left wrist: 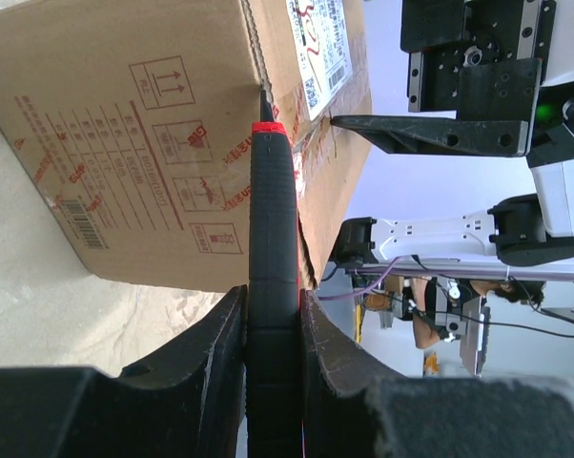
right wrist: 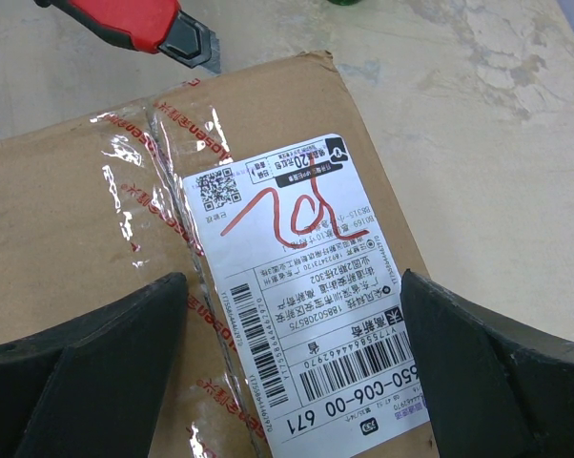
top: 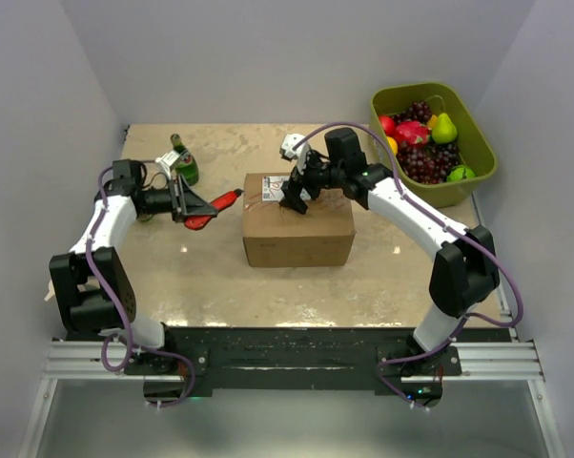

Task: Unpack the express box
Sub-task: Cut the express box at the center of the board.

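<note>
Clamping knife (left wrist: 273,286), left jaws; right jaws spread over express box (top: 297,234) label (right wrist: 306,286) "C06-00".

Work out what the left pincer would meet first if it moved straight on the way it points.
The box, most likely: the knife in the left pincer aims at its top edge, though the gap is unclear.

My right wrist view cuts off the express box (right wrist: 77,219) at left and bottom, and the cutter (right wrist: 125,21) at the top. From above, my right gripper (top: 295,202) covers part of the label (top: 273,186).
</note>
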Robot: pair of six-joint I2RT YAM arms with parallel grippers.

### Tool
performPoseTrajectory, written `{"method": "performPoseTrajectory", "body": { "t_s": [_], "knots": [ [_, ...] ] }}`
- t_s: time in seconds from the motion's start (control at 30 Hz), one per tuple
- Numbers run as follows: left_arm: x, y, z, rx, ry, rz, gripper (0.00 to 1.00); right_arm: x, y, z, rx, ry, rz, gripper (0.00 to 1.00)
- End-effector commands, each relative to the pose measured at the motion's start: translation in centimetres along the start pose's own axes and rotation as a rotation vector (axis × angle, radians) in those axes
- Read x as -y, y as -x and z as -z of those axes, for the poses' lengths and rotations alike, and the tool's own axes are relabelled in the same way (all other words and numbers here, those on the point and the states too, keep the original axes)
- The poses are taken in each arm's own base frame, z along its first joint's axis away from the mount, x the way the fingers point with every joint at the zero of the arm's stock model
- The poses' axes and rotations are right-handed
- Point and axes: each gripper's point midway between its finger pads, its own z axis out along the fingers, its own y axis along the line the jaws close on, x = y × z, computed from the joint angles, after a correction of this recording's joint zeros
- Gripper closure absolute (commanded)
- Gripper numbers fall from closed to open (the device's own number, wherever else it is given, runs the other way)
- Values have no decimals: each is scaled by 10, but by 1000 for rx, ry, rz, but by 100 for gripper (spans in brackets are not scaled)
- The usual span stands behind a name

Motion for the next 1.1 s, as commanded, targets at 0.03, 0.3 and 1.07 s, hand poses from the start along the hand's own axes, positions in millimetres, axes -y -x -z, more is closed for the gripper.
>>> {"method": "performPoseTrajectory", "body": {
  "t_s": [0.03, 0.3, 1.07],
  "knots": [
    [25, -20, -3, -44, -77, -12, 100, 5, -36, -9, -119, -25, -20, 2],
    [24, -34, -5, -53, -62, -8, 100, 7, -35, -9, -115, -30, -15, 2],
    [33, -55, -12, -99, -108, 12, 100, 4, -34, -6, -109, -27, -13, 1]
  ]
}}
